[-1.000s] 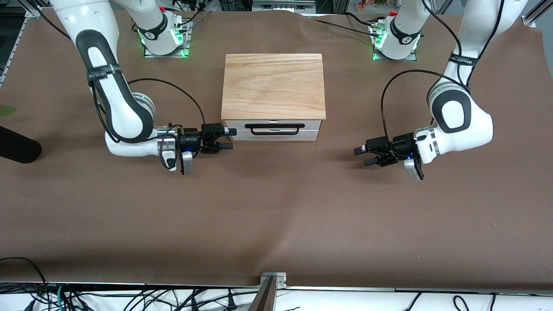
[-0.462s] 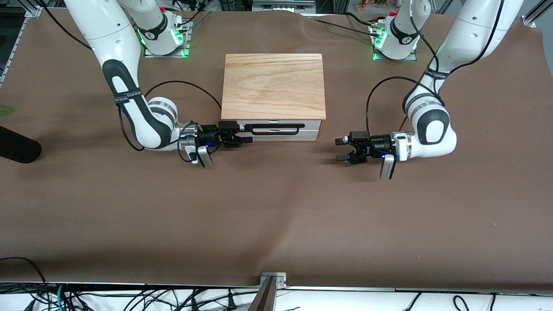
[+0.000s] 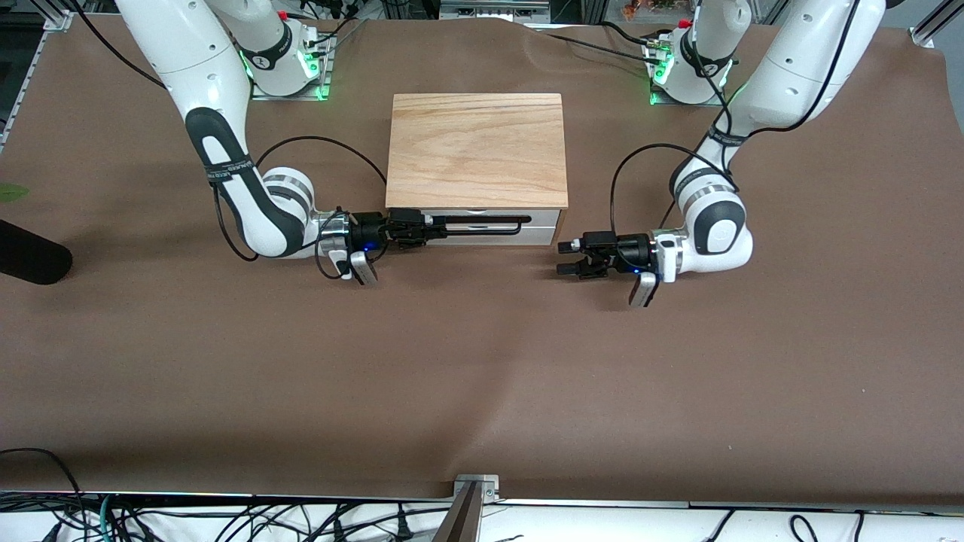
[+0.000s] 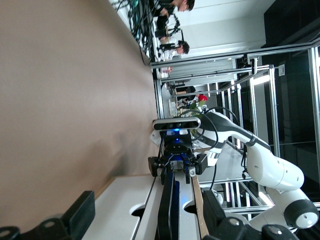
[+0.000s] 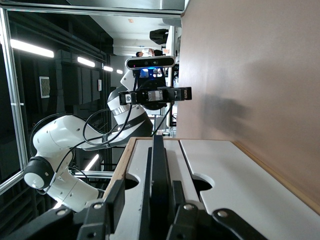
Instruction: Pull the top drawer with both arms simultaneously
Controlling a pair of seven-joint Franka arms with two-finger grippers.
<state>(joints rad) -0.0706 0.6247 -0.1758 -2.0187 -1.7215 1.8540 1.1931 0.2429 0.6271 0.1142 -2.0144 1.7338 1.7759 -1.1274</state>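
The top drawer (image 3: pixel 544 217) is closed, its white front under the oak top board. Its long black bar handle (image 3: pixel 482 233) runs along the front. My right gripper (image 3: pixel 431 224) lies level at the handle's end toward the right arm. In the right wrist view (image 5: pixel 149 186) its fingers (image 5: pixel 119 197) stand on both sides of the handle (image 5: pixel 159 165), with a gap on one side. My left gripper (image 3: pixel 562 257) is open and empty just off the cabinet's corner toward the left arm. In the left wrist view (image 4: pixel 149 212) the handle (image 4: pixel 167 210) lies ahead between its spread fingers.
The cabinet (image 3: pixel 476 147) stands mid-table on brown cloth, with a lower white drawer (image 3: pixel 482 239) under the top one. Both arm bases stand farther from the front camera than the cabinet. A dark object (image 3: pixel 30 260) lies at the table's edge toward the right arm.
Both grippers moved in toward the cabinet. The right gripper went from beside the cabinet corner onto the handle's end. The left gripper came close to the other corner, still open.
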